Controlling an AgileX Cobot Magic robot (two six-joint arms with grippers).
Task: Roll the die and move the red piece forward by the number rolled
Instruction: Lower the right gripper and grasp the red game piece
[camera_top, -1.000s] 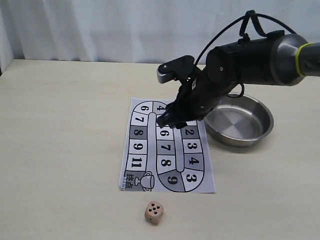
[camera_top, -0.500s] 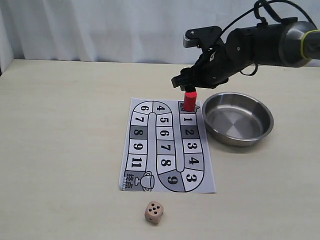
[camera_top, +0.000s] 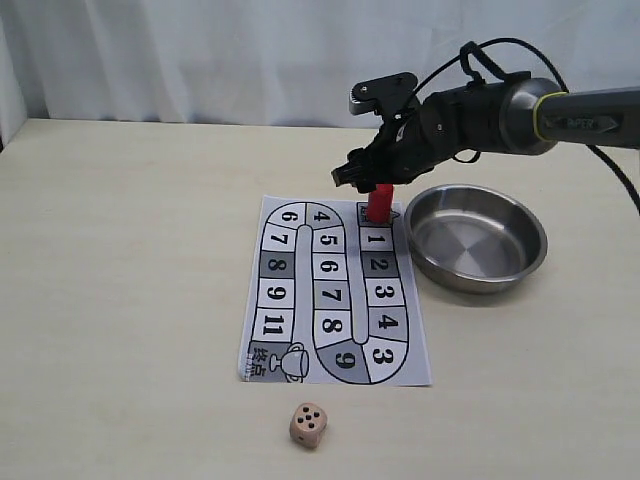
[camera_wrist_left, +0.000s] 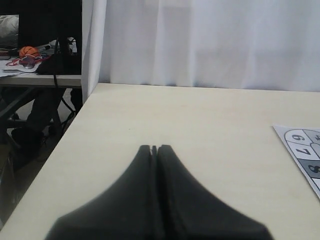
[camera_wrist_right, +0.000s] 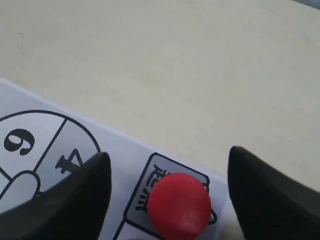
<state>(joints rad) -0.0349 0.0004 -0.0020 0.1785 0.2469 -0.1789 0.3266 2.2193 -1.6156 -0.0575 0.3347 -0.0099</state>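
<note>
Externally, the right gripper (camera_top: 362, 183) is hovering over the red cylinder pawn (camera_top: 379, 202), upright on the printed paper board's (camera_top: 278, 266) start square — the beige wooden die (camera_top: 308, 425) is lying beyond its trophy end. Left wrist: the left gripper's (camera_wrist_left: 154, 148) fingers are pressing together. Right wrist: fingers (camera_wrist_right: 82, 200) are standing apart, straddling the pawn.

Counting what's showing here: one die (camera_top: 308, 425) sitting lower middle, one red piece (camera_top: 379, 202) standing upper middle, one board (camera_top: 272, 292) lying centre, one bowl (camera_top: 470, 250) sitting centre right, one table (camera_top: 120, 300) carrying it all, and one arm (camera_top: 470, 112) reaching in from the upper right.
</note>
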